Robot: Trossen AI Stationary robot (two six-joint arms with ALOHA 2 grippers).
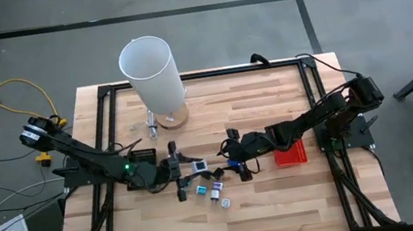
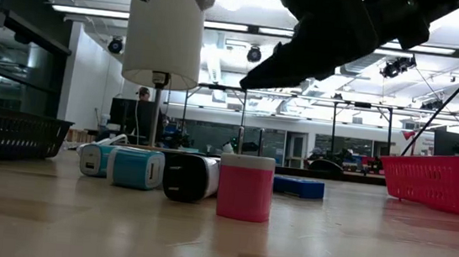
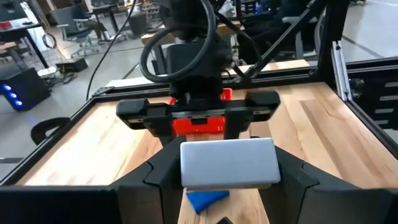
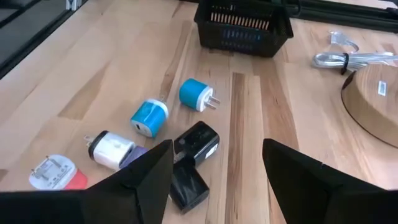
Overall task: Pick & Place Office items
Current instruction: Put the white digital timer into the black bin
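Observation:
My left gripper is above the table's middle, shut on a grey-white block, one of the office items. My right gripper faces it from the right, open, with nothing between its fingers. Other office items lie on the wood below and in front of it: two blue plugs, a white one, two black ones and a pink-and-white piece. The red basket stands behind the right gripper. My left gripper pinches the grey-white block by its two short ends between its two fingers. The fingers come in about level, from the table's left. The block is lifted clear of the table, with its long side level across the fingers.
A tall white cylinder on a round wooden base stands at the far middle, with a coiled cable beside it. A black basket sits by the left arm. Bare wood lies toward the near edge.

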